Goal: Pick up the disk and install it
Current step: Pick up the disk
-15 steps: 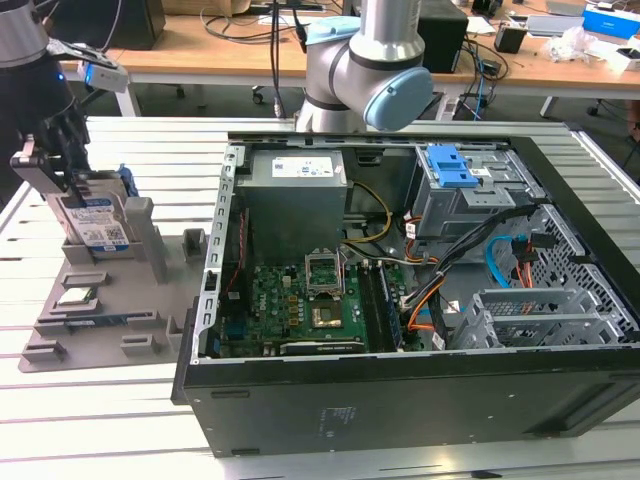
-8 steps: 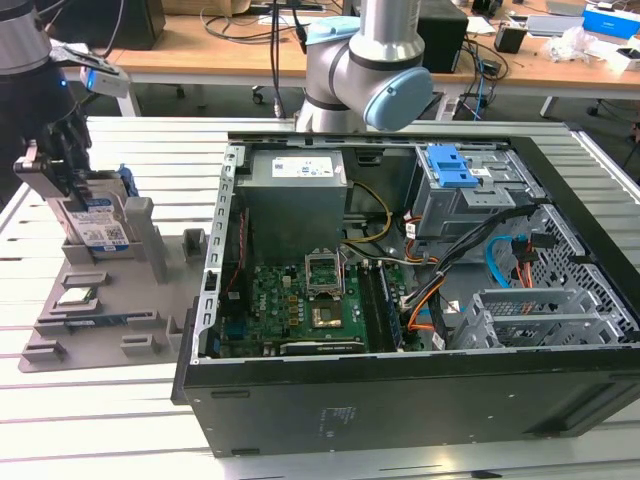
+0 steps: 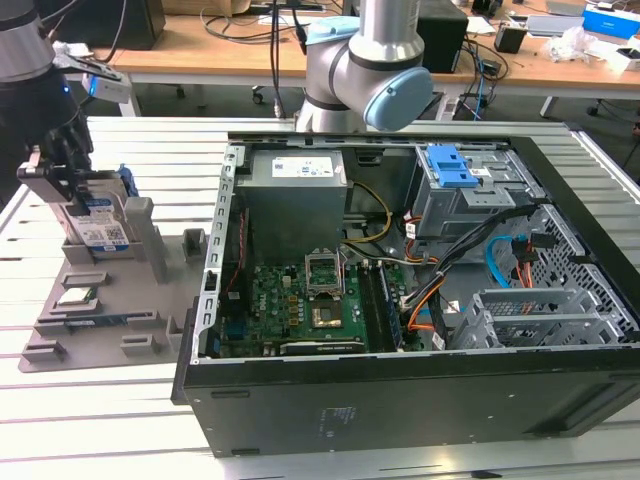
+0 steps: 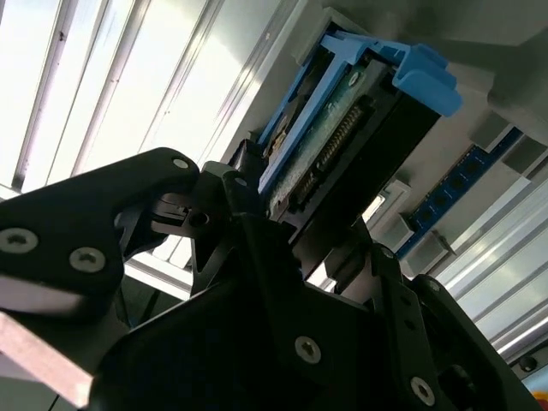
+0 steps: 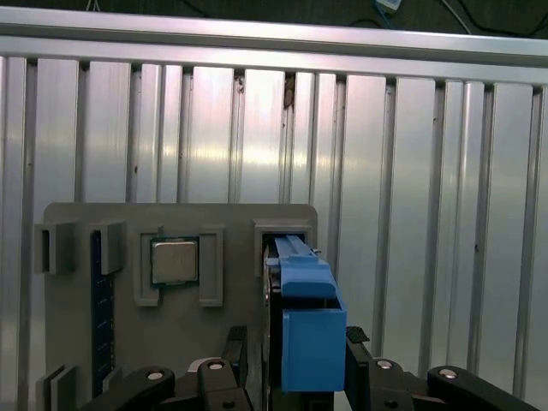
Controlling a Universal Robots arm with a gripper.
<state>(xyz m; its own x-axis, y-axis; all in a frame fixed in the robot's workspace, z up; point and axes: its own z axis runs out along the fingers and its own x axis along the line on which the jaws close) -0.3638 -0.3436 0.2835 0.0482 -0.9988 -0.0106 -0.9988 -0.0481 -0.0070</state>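
Clamping the disk, tool pointing downward.

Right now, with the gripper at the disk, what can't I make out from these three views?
- Disk, exterior view: partly covered by the gripper, and its foot is sunk in the grey holder.
- Disk faces, first wrist view: the disk stands edge-on, so the blue frame hides both faces.
- Drive cage, exterior view: the blue latch and cables block the inside of the slot.
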